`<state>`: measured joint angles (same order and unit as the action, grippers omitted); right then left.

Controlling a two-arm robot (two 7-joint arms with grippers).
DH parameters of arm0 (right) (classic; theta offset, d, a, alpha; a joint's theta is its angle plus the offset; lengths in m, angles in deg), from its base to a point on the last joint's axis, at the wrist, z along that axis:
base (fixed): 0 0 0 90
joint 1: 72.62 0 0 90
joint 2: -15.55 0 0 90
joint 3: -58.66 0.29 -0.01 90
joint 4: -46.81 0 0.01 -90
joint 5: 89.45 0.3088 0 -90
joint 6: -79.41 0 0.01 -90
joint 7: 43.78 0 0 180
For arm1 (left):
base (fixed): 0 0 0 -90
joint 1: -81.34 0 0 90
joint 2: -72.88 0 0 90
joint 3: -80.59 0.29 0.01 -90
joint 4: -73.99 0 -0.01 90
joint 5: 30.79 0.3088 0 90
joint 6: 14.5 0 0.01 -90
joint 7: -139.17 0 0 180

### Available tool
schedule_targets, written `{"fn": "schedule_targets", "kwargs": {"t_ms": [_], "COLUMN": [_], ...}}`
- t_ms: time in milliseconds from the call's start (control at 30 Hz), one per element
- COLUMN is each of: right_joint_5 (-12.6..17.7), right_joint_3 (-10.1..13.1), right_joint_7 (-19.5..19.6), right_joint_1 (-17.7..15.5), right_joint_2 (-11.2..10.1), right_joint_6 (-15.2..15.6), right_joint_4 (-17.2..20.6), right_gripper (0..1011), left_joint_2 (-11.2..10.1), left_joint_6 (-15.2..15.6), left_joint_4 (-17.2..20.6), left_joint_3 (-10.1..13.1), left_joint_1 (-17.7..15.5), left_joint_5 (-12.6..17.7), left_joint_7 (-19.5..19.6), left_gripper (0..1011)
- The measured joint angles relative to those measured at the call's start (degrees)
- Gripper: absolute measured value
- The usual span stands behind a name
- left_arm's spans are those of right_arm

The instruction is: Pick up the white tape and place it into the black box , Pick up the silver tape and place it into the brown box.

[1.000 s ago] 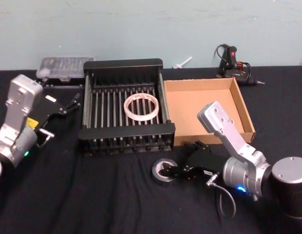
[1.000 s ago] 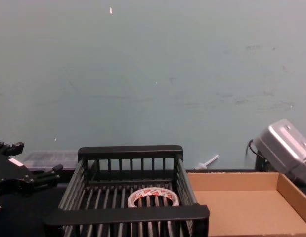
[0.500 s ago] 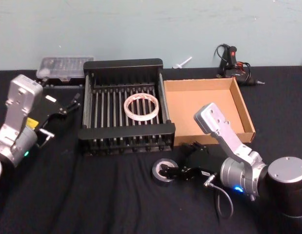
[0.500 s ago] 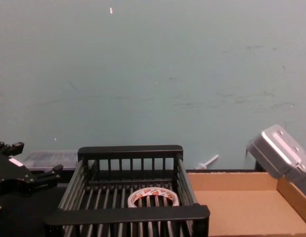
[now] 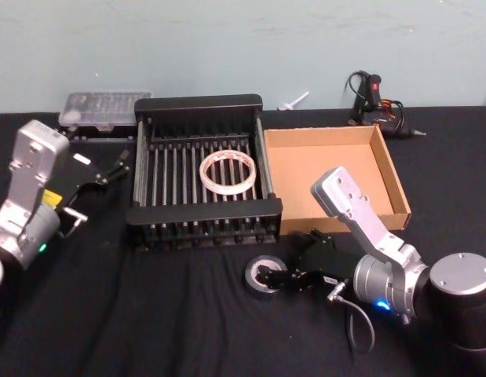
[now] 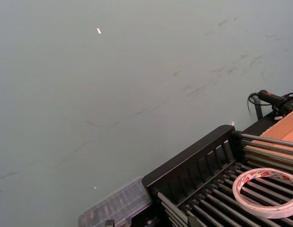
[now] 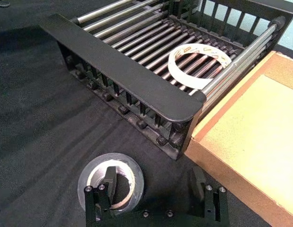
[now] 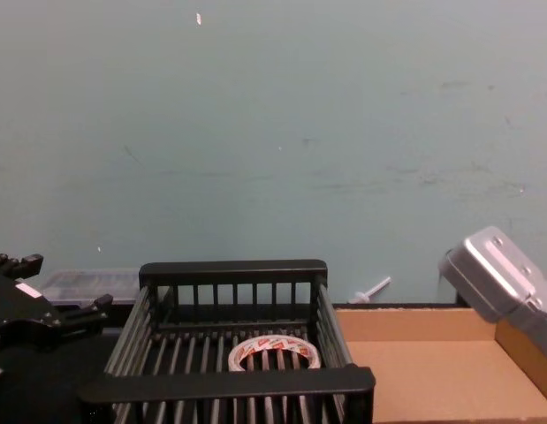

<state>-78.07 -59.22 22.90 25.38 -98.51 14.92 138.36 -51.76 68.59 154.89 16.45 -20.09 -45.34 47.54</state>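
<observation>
Since a second ago the right arm has shifted a little to the left and dipped slightly, its silver housing now sitting lower in the chest view, while both rolls and both boxes lie where they were.

On the bench (image 5: 148,314), the black box (image 5: 203,214) sits mid-width toward the far edge with the brown box (image 5: 396,184) touching its right side. From above, the white tape (image 5: 226,173) lies flat on the slats, right of the crate's centre; the chest view shows it low behind the near rim.

Near the left edge the left gripper (image 5: 109,170) is parked with its jaws apart, beside the crate's left wall.

Just in front of the crate's right corner, the silver tape (image 7: 110,181) lies flat on the cloth. From the right wrist, the right gripper (image 7: 153,187) stands wide apart, one finger (image 7: 108,182) down in the roll's hollow core, the other clear of the roll toward the brown box; nothing is clamped.
</observation>
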Motion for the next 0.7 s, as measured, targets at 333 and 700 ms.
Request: {"fn": "schedule_targets", "kwargs": {"t_ms": [333,700], "right_joint_5": [0.0,0.1], "right_joint_3": [0.0,0.1], "right_joint_7": [0.0,0.0], "right_joint_1": [0.0,0.0], "right_joint_2": [0.0,-0.1], "right_joint_6": [0.0,0.0], "right_joint_4": [0.0,0.1], "right_gripper": [904,620], "left_joint_2": [0.0,0.0], "left_joint_6": [0.0,0.0], "left_joint_4": [0.0,0.0], "left_joint_3": [0.0,0.0], "left_joint_1": [0.0,0.0], "left_joint_5": [0.0,0.0], "left_joint_7": [0.0,0.0], "left_gripper": [1001,1001]}}
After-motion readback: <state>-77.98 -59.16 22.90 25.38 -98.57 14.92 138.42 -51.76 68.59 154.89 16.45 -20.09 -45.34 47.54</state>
